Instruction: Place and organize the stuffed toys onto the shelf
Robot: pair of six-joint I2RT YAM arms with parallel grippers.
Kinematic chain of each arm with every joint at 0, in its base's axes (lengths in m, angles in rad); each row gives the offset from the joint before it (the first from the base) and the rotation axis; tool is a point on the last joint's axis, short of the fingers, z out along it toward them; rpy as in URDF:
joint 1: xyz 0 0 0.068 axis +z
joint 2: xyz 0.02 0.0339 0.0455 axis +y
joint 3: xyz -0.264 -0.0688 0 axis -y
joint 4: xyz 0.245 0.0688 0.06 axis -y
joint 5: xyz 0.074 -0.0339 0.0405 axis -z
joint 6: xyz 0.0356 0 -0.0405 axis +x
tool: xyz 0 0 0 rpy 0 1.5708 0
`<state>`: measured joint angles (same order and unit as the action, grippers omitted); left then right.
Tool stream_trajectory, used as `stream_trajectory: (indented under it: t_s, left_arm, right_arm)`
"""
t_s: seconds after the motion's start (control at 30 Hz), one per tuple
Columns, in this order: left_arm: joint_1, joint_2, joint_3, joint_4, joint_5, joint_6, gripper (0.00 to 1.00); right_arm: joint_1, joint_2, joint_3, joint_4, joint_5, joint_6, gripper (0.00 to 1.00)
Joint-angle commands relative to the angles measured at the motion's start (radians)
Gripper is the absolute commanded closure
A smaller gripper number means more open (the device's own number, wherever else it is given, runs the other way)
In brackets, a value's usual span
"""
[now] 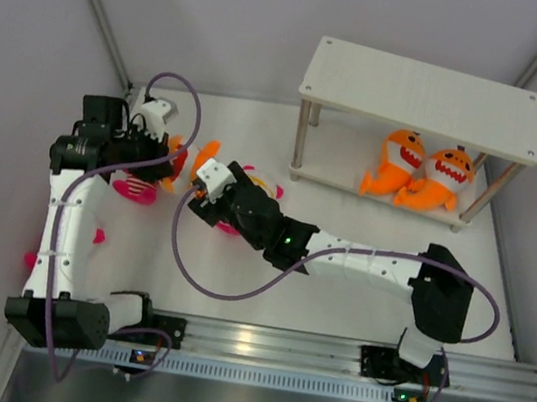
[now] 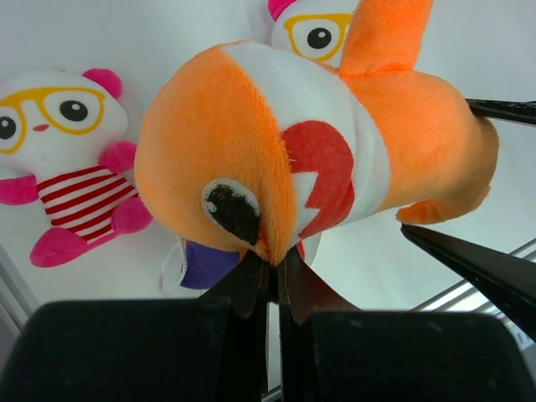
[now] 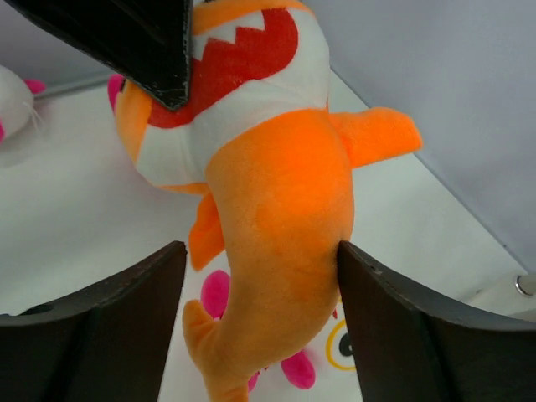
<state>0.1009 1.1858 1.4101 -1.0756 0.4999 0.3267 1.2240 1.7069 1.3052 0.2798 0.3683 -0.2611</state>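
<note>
- Pinches shark [image 2: 276, 142] by the head, near the eye, tight in left gripper [image 2: 270, 268].
- Spreads right gripper [image 3: 255, 251] around the same shark's tail end: one finger [image 3: 402, 335] touching it, the other just apart.
- Holds that shark off the table [image 1: 332, 317], left of the shelf [image 1: 424, 95] and well apart from it.
- Shows two more sharks [image 1: 395, 164] side by side on the shelf's lower tier.
- Shows dolls [image 2: 71, 167] lying on the table beneath.

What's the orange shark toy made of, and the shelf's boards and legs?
The orange shark plush toy looks like soft short-pile fabric, with fuzzy fibres showing along its outline. The two-tier shelf has pale boards, matte and faintly wood-grained; whether real wood or laminate is hard to tell. Its thin legs seem to be metal, smooth and slightly shiny.
</note>
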Motion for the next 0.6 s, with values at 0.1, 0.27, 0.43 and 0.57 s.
stream_trajectory:
  t_s: [0.1,0.27,0.43,0.57]
  left_arm:
    - [-0.035,-0.058,0.006,0.049,0.003,0.017,1.0]
    - [-0.044,-0.089,-0.01,0.048,0.012,0.046,1.0]
    - [-0.047,-0.097,-0.02,0.046,0.017,0.058,1.0]
    - [-0.053,-0.103,-0.02,0.046,0.038,0.057,1.0]
  right_arm:
    - [0.009,0.054,0.106,-0.054,0.096,0.017,0.57]
    - [-0.006,0.068,0.112,-0.059,0.159,0.06,0.35]
    - [-0.026,0.062,0.097,-0.036,0.146,0.068,0.48]
    - [-0.034,0.071,0.103,-0.033,0.143,0.068,0.88]
